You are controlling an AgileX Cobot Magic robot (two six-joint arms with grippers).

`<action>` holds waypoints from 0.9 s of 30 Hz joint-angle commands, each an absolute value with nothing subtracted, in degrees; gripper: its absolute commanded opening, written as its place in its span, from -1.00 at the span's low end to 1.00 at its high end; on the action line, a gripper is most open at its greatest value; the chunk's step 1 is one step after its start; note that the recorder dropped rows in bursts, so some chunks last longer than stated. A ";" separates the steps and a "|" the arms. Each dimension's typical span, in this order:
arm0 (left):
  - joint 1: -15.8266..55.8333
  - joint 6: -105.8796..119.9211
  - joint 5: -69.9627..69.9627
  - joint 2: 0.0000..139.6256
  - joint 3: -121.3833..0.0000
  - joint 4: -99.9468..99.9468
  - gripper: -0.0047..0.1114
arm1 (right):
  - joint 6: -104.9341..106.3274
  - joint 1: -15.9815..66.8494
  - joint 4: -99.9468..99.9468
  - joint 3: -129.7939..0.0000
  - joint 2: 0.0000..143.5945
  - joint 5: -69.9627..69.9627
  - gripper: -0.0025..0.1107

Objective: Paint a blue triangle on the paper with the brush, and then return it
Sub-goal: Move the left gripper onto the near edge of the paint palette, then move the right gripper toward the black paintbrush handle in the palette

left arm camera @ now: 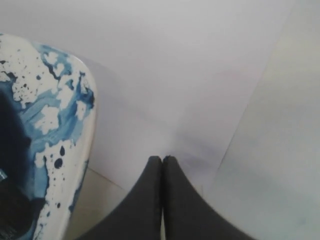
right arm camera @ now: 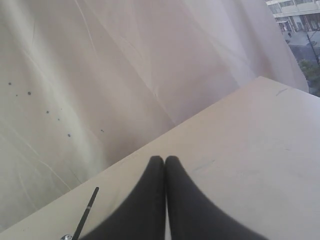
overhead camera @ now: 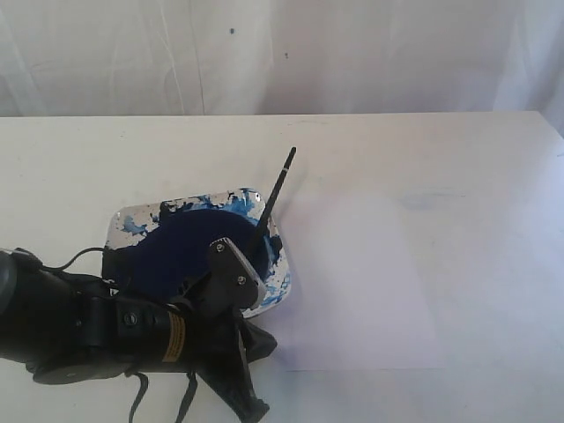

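Observation:
The brush point(overhead camera: 275, 196) leans in the paint-smeared dish point(overhead camera: 198, 247), its bristle end down in the dark blue pool and its black handle sticking up past the far rim. The paper point(overhead camera: 357, 282) lies just right of the dish, plain white. No blue triangle shows on it. My left gripper point(overhead camera: 267, 345) is shut and empty, low at the paper's near-left corner beside the dish; the left wrist view shows its tips point(left arm camera: 162, 159) over the paper point(left arm camera: 190, 75) next to the dish point(left arm camera: 55, 115). My right gripper point(right arm camera: 165, 159) is shut and empty above bare table, with the brush point(right arm camera: 86, 212) handle off to one side.
The white table point(overhead camera: 485, 150) runs back to a white cloth backdrop point(overhead camera: 282, 53). A faint blue smudge point(overhead camera: 430, 201) marks the table beyond the paper's far right corner. The left arm's black body point(overhead camera: 79, 330) fills the near left corner.

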State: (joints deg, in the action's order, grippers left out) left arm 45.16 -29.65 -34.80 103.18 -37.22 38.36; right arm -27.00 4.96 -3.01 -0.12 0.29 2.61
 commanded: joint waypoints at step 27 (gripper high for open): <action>45.43 -30.19 -34.94 103.35 -37.41 38.74 -0.92 | -28.92 26.08 16.16 -6.99 22.06 -13.71 -0.96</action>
State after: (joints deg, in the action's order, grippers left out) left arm 45.16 -29.88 -34.79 103.18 -37.22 38.49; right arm -26.39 22.69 8.55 -4.83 16.15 -9.31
